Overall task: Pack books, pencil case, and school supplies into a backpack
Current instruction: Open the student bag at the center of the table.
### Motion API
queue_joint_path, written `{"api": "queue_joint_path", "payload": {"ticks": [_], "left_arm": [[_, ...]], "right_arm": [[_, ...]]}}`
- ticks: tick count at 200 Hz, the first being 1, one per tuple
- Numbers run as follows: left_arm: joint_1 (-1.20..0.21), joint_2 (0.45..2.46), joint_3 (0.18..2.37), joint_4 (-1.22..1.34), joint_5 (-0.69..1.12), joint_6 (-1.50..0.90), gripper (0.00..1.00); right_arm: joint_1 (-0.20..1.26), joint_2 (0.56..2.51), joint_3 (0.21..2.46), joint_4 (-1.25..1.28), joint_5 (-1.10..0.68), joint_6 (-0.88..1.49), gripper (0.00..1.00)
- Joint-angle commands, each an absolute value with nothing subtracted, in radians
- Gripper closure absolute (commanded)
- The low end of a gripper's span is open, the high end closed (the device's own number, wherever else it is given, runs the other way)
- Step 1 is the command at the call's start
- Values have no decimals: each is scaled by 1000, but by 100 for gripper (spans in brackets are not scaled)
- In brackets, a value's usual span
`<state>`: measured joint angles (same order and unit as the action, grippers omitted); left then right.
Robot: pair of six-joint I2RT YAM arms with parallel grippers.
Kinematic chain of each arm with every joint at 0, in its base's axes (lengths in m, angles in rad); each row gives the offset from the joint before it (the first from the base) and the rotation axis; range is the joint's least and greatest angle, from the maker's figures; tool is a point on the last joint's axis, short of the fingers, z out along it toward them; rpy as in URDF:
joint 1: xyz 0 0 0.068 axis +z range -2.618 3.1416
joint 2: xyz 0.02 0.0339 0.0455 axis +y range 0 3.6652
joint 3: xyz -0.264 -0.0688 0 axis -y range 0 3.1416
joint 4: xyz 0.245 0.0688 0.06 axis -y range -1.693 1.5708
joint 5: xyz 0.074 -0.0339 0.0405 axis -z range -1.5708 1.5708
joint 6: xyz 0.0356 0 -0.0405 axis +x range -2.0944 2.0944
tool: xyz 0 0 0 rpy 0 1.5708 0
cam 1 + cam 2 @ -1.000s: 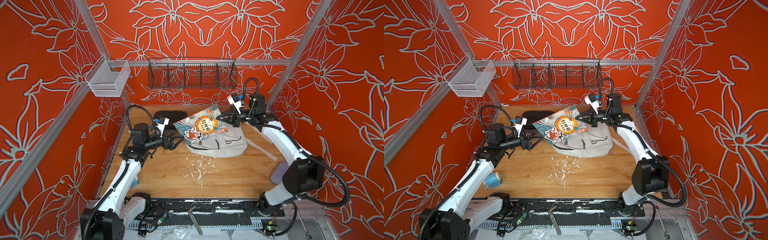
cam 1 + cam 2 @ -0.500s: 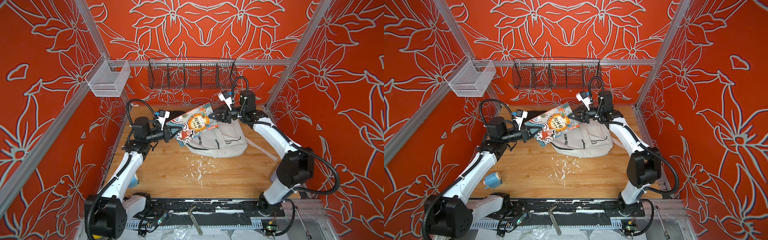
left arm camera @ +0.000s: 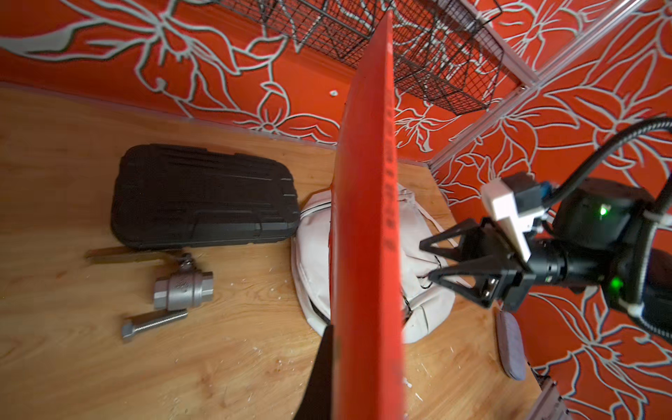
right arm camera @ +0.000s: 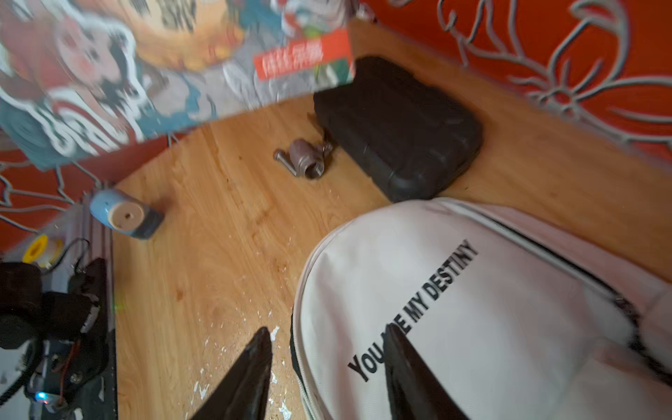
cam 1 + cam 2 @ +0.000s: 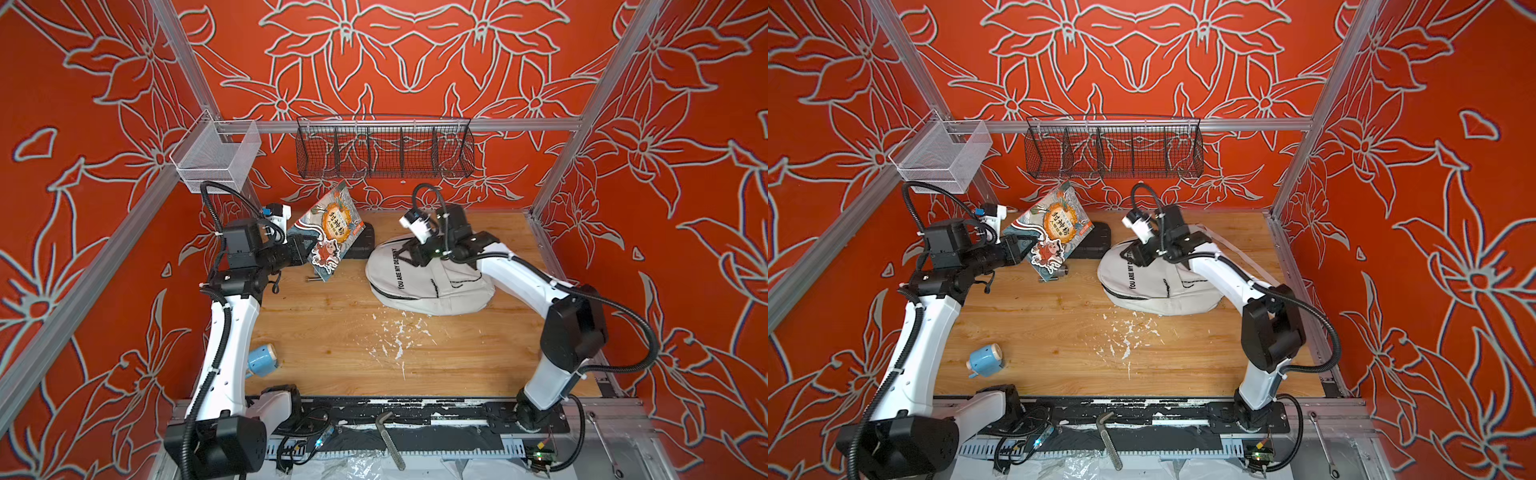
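Walls (image 5: 415, 50) all round are that loud orange-red with big white-outlined flowers, boxed in by a silver aluminium frame (image 5: 519, 124). A black wire basket (image 5: 384, 151) with dividers hangs off the back rail, and a pale mesh bin (image 5: 216, 160) sits up in the far corner on the left side. The desk (image 5: 332, 345) is light wood-grain, kinda scuffed, with white flecks (image 5: 397, 351) scattered around the middle. Light's bright and even, no hard shadows.

Cloth backpack (image 5: 432, 286), wooden table (image 5: 332, 332), seemingly glossy book (image 5: 332, 232)
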<state>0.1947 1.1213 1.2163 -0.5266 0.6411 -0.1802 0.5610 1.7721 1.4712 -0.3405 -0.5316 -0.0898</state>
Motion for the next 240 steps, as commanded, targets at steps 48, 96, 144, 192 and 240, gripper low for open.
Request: {"api": "queue_joint_path", "payload": {"ticks": [48, 96, 144, 192, 240], "left_arm": [[204, 1107, 1240, -655, 490, -133, 100], [204, 1092, 1225, -649, 504, -122, 100], [204, 1091, 1208, -638, 537, -129, 100], [204, 1103, 1206, -632, 577, -138, 100], [205, 1153, 1189, -634, 770, -166, 100]], "right_arm": [[766, 1980, 1586, -529, -191, -78, 45], [778, 2041, 1630, -550, -46, -34, 48], [787, 2072, 1668, -593, 20, -65, 80], [787, 2002, 1642, -601, -21, -93, 100], [724, 1783, 1512, -486, -96, -15, 100]]}}
